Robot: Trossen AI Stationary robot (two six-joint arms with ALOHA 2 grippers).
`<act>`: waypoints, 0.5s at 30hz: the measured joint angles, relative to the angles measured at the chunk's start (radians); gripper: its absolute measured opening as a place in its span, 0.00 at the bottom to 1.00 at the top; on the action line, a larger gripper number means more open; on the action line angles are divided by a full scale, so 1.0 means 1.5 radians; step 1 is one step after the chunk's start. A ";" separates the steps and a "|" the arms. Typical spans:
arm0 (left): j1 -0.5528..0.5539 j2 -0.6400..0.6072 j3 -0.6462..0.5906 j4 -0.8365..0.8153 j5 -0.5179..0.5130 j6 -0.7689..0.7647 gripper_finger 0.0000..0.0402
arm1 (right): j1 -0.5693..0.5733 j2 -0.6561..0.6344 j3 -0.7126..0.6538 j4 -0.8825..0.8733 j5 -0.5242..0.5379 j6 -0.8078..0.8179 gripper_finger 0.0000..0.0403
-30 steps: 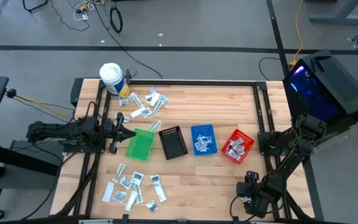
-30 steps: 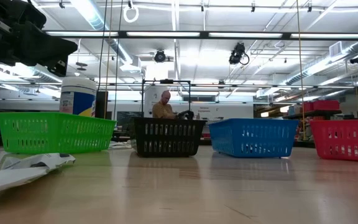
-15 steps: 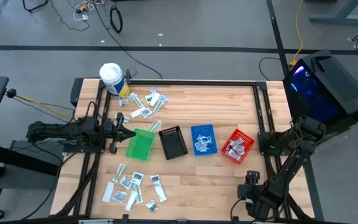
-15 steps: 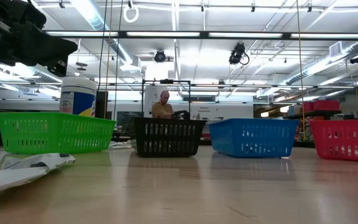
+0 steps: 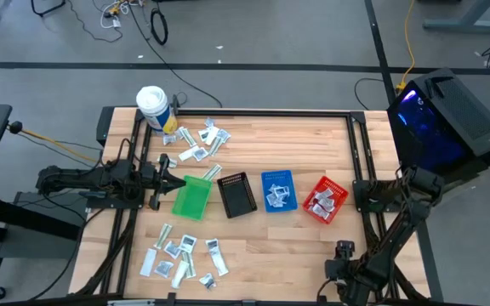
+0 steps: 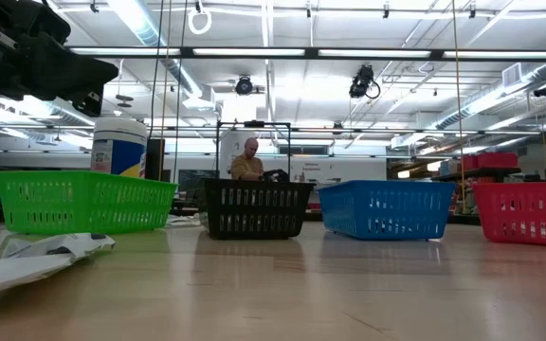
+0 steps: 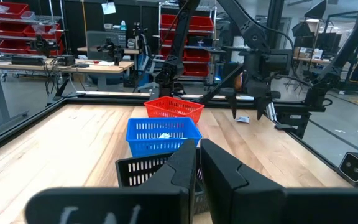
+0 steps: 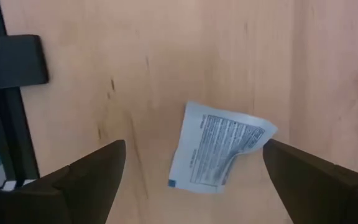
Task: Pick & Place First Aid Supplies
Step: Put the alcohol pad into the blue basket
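at the worktop's (image 5: 313, 246) near right corner the right gripper (image 8: 194, 177) hangs over one white sachet (image 8: 219, 151) lying flat on the wood, jaws wide apart and holding nothing. the left gripper (image 5: 170, 184) waits beside the green bin (image 5: 191, 198), jaws shut and empty. more sachets (image 5: 181, 255) lie at the left.

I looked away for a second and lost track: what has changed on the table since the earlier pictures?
Only the right arm moved: its tool slid toward the table's near edge and now hangs open over a white sachet lying on the wood, not gripping it. The left tool stayed shut beside the green bin; bins and loose sachets lie as before.
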 joint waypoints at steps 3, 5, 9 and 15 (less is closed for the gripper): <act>0.000 0.000 0.000 0.000 0.000 0.000 0.08 | 0.001 0.009 0.000 0.000 0.004 -0.002 0.95; 0.000 0.000 0.000 0.000 0.000 0.000 0.08 | 0.001 0.011 -0.002 0.003 0.005 -0.002 0.95; 0.000 0.000 0.000 0.000 0.000 0.000 0.08 | 0.001 0.010 -0.008 0.007 0.007 -0.002 0.95; 0.000 0.000 0.000 0.000 0.000 0.000 0.08 | 0.001 0.010 -0.009 0.012 0.003 -0.003 0.93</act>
